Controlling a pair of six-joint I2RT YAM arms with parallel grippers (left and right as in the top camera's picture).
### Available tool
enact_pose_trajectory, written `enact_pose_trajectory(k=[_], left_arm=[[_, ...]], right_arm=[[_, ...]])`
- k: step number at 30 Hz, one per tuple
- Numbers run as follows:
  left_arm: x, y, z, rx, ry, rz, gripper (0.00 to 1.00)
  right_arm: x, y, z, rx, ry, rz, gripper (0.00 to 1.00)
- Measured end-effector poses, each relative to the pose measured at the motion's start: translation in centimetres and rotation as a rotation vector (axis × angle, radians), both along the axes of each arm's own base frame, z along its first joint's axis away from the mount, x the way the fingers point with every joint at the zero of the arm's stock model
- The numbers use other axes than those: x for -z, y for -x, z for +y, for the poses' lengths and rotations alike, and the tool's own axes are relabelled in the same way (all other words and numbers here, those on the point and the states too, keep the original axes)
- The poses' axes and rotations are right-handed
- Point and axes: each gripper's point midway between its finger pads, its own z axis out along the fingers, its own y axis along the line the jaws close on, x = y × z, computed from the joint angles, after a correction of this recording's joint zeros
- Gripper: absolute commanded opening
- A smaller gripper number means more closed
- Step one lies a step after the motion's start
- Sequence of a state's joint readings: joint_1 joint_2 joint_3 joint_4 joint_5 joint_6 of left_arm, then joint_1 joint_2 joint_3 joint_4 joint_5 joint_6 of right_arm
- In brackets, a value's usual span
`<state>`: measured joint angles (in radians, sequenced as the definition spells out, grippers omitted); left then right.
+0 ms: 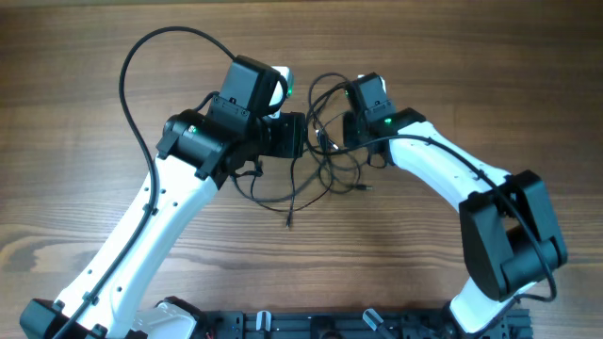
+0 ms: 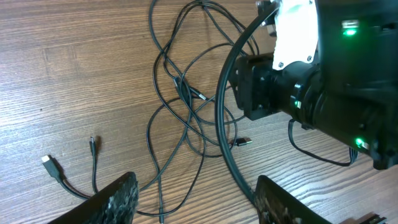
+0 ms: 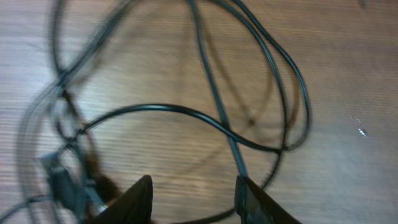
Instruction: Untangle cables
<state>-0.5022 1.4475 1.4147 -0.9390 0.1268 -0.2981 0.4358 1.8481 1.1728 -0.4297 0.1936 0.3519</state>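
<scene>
Both hands are open and hold nothing: left hand (image 2: 196, 208), right hand (image 3: 193, 202). Just past them the cables (image 2: 182, 87) lie tangled on the desk (image 1: 94, 75). Pulling the wrong loop could tighten the knot. The thick arm cord (image 2: 218, 124) crosses over them and could get grabbed by mistake. I count two hands and about four plug ends (image 2: 48, 163), so maybe two cables.

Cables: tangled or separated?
Tangled. In the left wrist view the cables cross and loop through each other in one cluster on the table.
</scene>
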Motion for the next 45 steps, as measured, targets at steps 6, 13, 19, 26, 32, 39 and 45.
enact_pose_trajectory(k=[6, 13, 19, 26, 32, 39, 45], left_arm=[[0.0, 0.0, 0.0, -0.002, -0.002, -0.001, 0.64], [0.0, 0.0, 0.0, -0.002, -0.002, -0.001, 0.66], [0.0, 0.0, 0.0, -0.002, -0.002, -0.001, 0.67], [0.0, 0.0, 0.0, -0.002, -0.002, -0.001, 0.67], [0.0, 0.0, 0.0, -0.002, -0.002, -0.001, 0.68], [0.0, -0.3, 0.4, -0.015, -0.018, -0.011, 0.68], [0.0, -0.3, 0.4, -0.017, -0.019, -0.015, 0.69]], right_arm=[[0.8, -0.1, -5.0, 0.151, 0.012, 0.057, 0.44], [1.1, 0.4, -3.6, 0.127, -0.081, 0.1, 0.22], [1.2, 0.8, -3.4, 0.128, -0.093, 0.12, 0.11], [1.2, 0.8, -3.4, 0.128, -0.095, 0.121, 0.04], [1.3, 1.0, -3.4, 0.128, -0.092, 0.126, 0.04], [-11.8, 1.0, -3.3, 0.1, -0.204, -0.146, 0.04], [-15.9, 4.5, -4.5, 0.089, -0.205, -0.163, 0.23]])
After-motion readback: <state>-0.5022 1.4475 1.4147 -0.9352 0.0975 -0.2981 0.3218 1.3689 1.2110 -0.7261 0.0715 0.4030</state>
